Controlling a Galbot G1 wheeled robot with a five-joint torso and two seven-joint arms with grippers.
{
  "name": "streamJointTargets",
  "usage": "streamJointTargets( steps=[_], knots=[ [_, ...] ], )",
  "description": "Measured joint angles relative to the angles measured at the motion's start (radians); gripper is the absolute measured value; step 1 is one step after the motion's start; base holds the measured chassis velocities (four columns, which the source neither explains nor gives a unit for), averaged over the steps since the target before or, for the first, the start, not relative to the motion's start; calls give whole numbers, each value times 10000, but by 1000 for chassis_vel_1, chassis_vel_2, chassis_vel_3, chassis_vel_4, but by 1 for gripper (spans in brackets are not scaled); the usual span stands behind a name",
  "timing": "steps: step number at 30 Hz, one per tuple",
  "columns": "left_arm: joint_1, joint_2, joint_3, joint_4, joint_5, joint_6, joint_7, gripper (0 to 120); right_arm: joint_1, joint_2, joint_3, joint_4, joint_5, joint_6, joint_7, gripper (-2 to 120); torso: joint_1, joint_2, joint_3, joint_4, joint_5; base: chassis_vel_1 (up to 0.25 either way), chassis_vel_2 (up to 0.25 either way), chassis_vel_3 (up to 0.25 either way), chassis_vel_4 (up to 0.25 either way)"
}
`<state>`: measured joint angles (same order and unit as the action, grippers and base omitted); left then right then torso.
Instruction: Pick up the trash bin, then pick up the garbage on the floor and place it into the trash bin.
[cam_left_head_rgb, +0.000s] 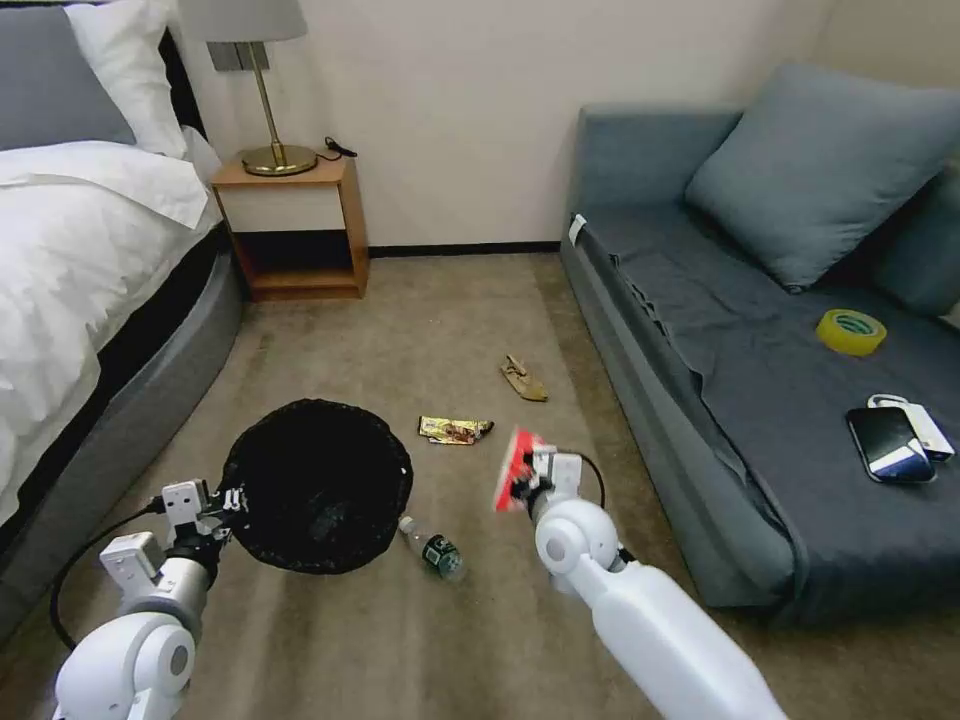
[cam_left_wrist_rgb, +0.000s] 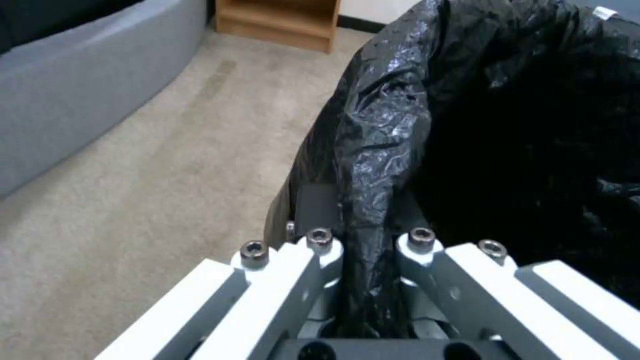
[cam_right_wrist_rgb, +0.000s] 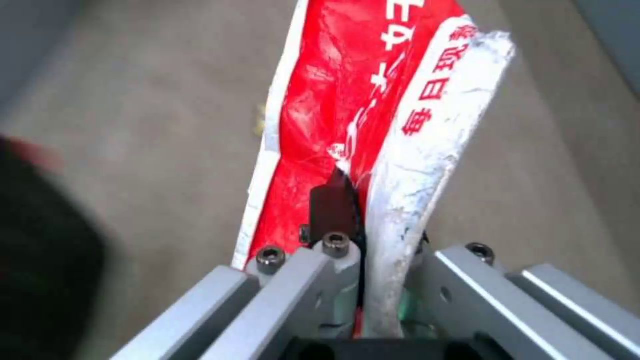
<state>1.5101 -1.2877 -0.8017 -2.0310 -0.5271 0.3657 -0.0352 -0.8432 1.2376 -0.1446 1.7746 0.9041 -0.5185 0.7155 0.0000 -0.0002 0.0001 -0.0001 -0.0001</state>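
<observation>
Looking down from the head: the bin (cam_left_head_rgb: 318, 487), lined with a black bag, is the landmark. The left gripper (cam_left_head_rgb: 232, 502) is clamped on the bin's rim at the side nearest the bed (cam_left_head_rgb: 80, 260), holding the bin with its mouth tipped toward the camera. The right gripper (cam_left_head_rgb: 524, 482) sits off the bin's sofa side, apart from it, pinching the carton (cam_left_head_rgb: 514, 468), which stands on edge above the carpet (cam_left_head_rgb: 420, 330). On the carpet: the bottle (cam_left_head_rgb: 433, 548) lies just beside the bin's near right edge; the wrapper (cam_left_head_rgb: 455, 430) lies close off the bin's far right; the scrap (cam_left_head_rgb: 524, 379) is farther out past the wrapper, toward the sofa (cam_left_head_rgb: 700, 400). A tape roll (cam_left_head_rgb: 851, 331) and a phone (cam_left_head_rgb: 888, 443) rest on the sofa seat, well apart from the bin. A nightstand (cam_left_head_rgb: 292, 225) with a lamp (cam_left_head_rgb: 265, 90) stands beyond the bin, against the wall.

Left wrist: the gripper (cam_left_wrist_rgb: 365, 240) has its jaws drawn together on a fold of the bag at the bin (cam_left_wrist_rgb: 507, 140) rim, one finger (cam_left_wrist_rgb: 317, 202) outside the rim. Carpet (cam_left_wrist_rgb: 167, 165) and the bed base (cam_left_wrist_rgb: 73, 85) lie beyond.

Right wrist: the gripper (cam_right_wrist_rgb: 363, 242) is closed on the carton (cam_right_wrist_rgb: 360, 115), red and white, crumpled, gripped at its lower end, with one finger (cam_right_wrist_rgb: 331, 205) pressed on the red face. A dark blur at the frame edge may be the bin; cannot tell.
</observation>
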Motion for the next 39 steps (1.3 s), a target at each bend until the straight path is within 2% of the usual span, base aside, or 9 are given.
streamJointTargets(
  steps=[5,10,16,19,26,30,32,33,39],
  knots=[
    [13,-77,146,2,-12,88,8,4,1182,-75,-755,1392,140,141,-115,0,0,1,0,1,0,0,0,0,0],
    [2,-142,267,6,-75,177,11,4,2221,-31,-1917,1996,246,247,-573,0,0,2,0,1,-2,0,0,0,0],
    [18,-216,281,2,-119,209,14,4,2686,260,-3184,1872,-77,304,-1135,0,0,2,-1,2,-2,0,0,0,0],
    [51,-237,156,0,-241,227,30,4,2725,605,-4054,1348,-748,376,-1539,0,0,1,-1,3,-1,0,0,0,0],
    [81,-228,-51,12,-496,233,138,4,2483,911,-4692,535,-1872,437,-1917,0,0,2,-1,2,-1,0,0,0,0],
    [89,-172,-174,-14,-674,285,174,4,2263,1001,-4918,81,-2462,385,-1973,14,0,1,-1,1,-1,0,0,0,0],
    [85,-167,-182,-17,-681,291,172,4,2241,1002,-4932,62,-2504,375,-1977,16,0,2,-1,1,0,0,0,0,0],
    [72,-148,-207,-21,-692,303,166,4,2184,1002,-4975,26,-2631,358,-1983,23,0,2,-1,1,-1,0,0,0,0],
    [66,-136,-246,-28,-683,306,89,4,2158,1002,-4997,74,-2815,325,-1980,45,0,2,-1,1,0,0,0,0,0]
  ],
)
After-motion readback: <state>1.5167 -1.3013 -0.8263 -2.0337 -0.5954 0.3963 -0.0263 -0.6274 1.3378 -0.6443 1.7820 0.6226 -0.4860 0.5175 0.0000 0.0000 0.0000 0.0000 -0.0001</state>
